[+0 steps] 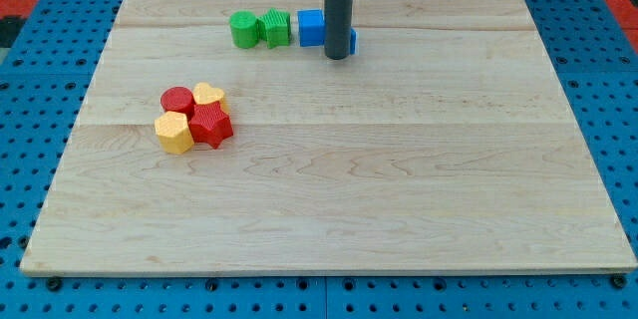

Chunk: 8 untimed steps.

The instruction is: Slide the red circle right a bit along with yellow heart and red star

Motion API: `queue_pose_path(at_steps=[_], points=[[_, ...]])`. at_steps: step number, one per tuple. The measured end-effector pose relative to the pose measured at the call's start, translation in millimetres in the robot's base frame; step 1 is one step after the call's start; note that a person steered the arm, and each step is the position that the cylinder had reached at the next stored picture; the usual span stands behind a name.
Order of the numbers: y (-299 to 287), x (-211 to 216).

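The red circle (177,100), the yellow heart (209,96) and the red star (210,124) sit packed together at the view's left, with a yellow hexagon (173,133) touching them at the lower left. My tip (338,56) stands near the view's top centre, far to the upper right of that cluster, and touches none of its blocks. The rod hides part of a blue block behind it.
Near the view's top sit a green circle (243,30), a green star-like block (275,29), a blue block (312,27) and a second blue block (352,39) partly behind the rod. The wooden board (399,179) lies on a blue pegboard.
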<state>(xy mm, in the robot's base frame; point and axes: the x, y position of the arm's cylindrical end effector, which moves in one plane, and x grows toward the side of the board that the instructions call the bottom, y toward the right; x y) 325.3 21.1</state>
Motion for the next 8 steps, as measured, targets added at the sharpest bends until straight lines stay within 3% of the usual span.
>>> queue_pose_path(at_steps=[2,4,6,8], points=[[3,-18],[47,16],[64,18],[34,75]])
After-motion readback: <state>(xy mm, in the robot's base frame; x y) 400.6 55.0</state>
